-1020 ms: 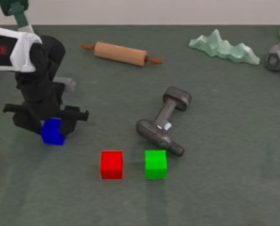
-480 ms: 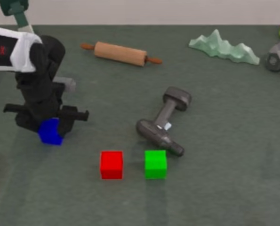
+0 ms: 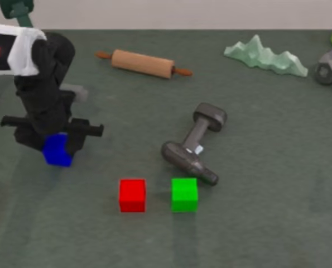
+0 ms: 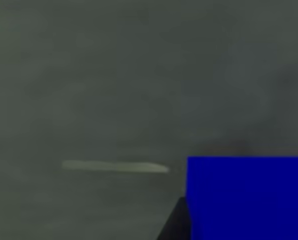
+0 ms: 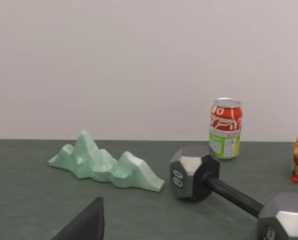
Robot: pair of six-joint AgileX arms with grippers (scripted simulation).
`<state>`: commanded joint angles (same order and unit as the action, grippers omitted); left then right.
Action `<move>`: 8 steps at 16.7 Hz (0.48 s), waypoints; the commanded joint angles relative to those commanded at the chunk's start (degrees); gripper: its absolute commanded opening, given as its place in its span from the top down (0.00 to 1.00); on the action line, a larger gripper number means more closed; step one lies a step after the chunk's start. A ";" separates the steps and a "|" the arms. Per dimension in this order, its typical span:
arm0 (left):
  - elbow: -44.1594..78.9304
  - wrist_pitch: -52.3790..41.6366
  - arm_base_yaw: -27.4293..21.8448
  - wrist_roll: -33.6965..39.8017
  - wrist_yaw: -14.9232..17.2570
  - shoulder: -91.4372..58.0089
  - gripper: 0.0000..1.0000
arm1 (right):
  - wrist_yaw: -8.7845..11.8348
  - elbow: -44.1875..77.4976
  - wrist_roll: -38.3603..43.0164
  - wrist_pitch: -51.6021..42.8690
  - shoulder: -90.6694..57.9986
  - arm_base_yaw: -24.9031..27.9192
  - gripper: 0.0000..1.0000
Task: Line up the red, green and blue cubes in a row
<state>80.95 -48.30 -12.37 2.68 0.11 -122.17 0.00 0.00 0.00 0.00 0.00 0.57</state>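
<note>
While my left gripper (image 3: pixel 57 146) is clenched on the blue cube (image 3: pixel 57 149), the red cube (image 3: pixel 132 195) and farther green cube (image 3: pixel 184 194) wait to its right, so lowering too near may push them crooked.

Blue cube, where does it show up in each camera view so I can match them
Top view: the blue cube is at the table's left, under the left gripper, which is shut on it.
Left wrist view: it fills the lower right corner.
Right wrist view: not in it.
Shared landmark: the green tabletop.
</note>
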 joint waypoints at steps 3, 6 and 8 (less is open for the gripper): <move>3.17 -6.47 0.49 0.08 -0.03 2.77 1.00 | 0.00 0.00 0.00 0.00 0.00 0.00 0.00; 4.93 -9.52 0.74 0.07 -0.03 4.67 1.00 | 0.00 0.00 0.00 0.00 0.00 0.00 0.00; 4.93 -9.52 0.74 0.07 -0.03 4.68 1.00 | 0.00 0.00 0.00 0.00 0.00 0.00 0.00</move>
<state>85.89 -57.82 -11.63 2.75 0.08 -117.49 0.00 0.00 0.00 0.00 0.00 0.57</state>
